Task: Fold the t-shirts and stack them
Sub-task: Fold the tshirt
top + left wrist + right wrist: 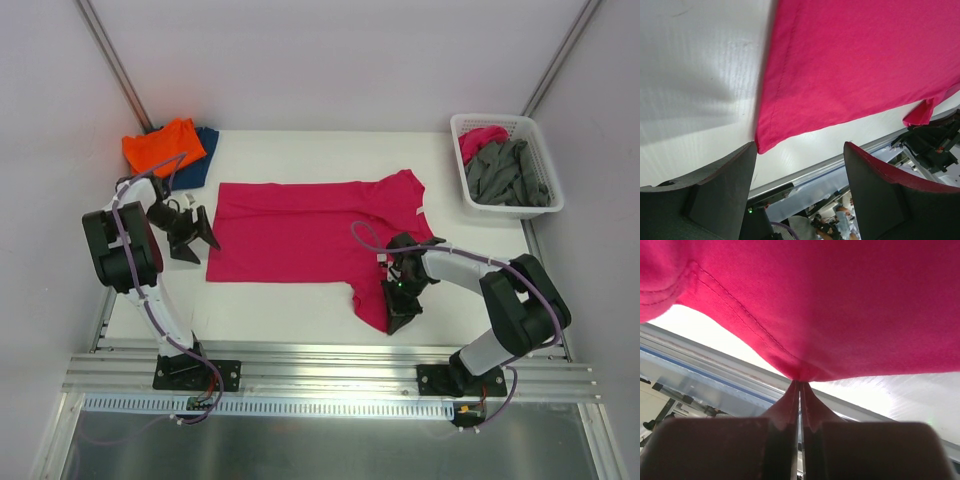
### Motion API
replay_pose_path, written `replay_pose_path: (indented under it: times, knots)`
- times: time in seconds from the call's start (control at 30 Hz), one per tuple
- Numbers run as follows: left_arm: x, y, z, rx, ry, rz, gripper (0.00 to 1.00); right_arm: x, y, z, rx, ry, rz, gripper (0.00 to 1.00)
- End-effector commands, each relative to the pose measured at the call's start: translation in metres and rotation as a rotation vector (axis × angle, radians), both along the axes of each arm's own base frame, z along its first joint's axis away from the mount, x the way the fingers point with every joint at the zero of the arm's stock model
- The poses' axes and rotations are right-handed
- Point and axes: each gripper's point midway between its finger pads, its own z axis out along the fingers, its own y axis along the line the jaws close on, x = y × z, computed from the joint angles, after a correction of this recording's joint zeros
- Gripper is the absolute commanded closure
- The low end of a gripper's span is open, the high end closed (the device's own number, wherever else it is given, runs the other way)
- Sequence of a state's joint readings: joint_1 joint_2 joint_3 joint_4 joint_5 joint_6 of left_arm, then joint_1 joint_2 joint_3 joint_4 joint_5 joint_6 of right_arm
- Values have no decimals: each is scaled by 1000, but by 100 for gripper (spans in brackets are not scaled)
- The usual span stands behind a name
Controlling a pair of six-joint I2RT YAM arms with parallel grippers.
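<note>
One magenta t-shirt [300, 230]: right fingers [794, 396] pinch sleeve; left fingers [725, 175] spread (empty) beside near corner.

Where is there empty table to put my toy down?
Bare table shows behind the pink shirt, between the blue shirt and the basket, and along its near edge. The far-left corner with the orange shirt is crowded.

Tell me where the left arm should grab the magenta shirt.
Pinch the near-left hem corner of the magenta shirt, sliding in from the left. It lies flat at the cloth's edge, right before the open jaws of the left gripper.
</note>
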State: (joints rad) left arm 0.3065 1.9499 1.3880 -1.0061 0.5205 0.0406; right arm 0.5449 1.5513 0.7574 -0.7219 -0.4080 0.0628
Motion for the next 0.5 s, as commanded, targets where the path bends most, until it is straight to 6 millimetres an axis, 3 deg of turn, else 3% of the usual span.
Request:
replay_pose_path:
  times: [0.0, 0.2, 0.3, 0.4, 0.47]
  knots:
    - [-11, 3, 15, 0, -8, 9, 29, 10, 4, 7, 11, -27, -5, 99]
    - [-18, 3, 14, -3, 4, 10, 30, 13, 4, 8, 13, -42, -8, 99]
    - [-21, 3, 13, -10, 12, 10, 35, 15, 3, 8, 12, -52, -12, 99]
    - [-26, 1, 12, -18, 27, 13, 51, 17, 2, 9, 12, -59, -14, 99]
    - [-31, 2, 10, -17, 41, 18, 51, 18, 2, 9, 13, -61, -16, 99]
